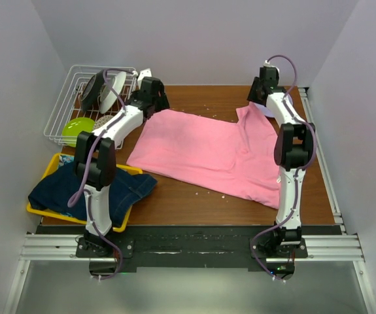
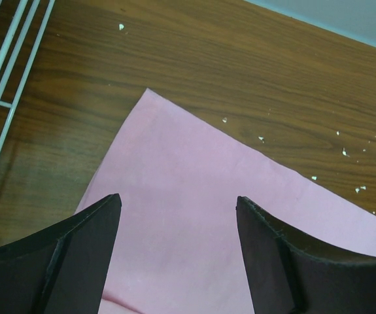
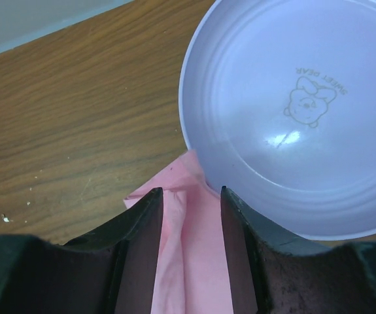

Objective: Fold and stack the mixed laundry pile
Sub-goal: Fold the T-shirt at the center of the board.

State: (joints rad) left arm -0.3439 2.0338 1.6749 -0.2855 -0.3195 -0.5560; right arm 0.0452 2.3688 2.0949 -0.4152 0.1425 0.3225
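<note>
At table centre, you will find one pink T-shirt (image 1: 201,154) laid flat on the wooden table (image 1: 174,204). Its long axis runs left to right, with the right end lying nearer the arm bases. A sleeve-like flap points toward the far right corner.

On the near left, one dark blue denim garment (image 1: 109,190) lies bunched in one yellow tray (image 1: 51,165). Its right side spills over the tray rim onto the table.

Note the left gripper (image 2: 178,203): its jaws stand wide apart over the far left corner of the T-shirt and hold nothing.

Note the right gripper (image 3: 189,196) at the far right flap. Its jaws stand close together, with a raised fold of pink cloth between them. You cannot tell whether the fingers are pressing that fold. One pale plate (image 3: 292,111) with a small cartoon print lies just beside the fold, touching it.

At the far left stands one white wire rack (image 1: 70,98) holding one green bowl (image 1: 78,127) and other dishes. Several small white specks (image 2: 344,152) lie scattered on the wood.
</note>
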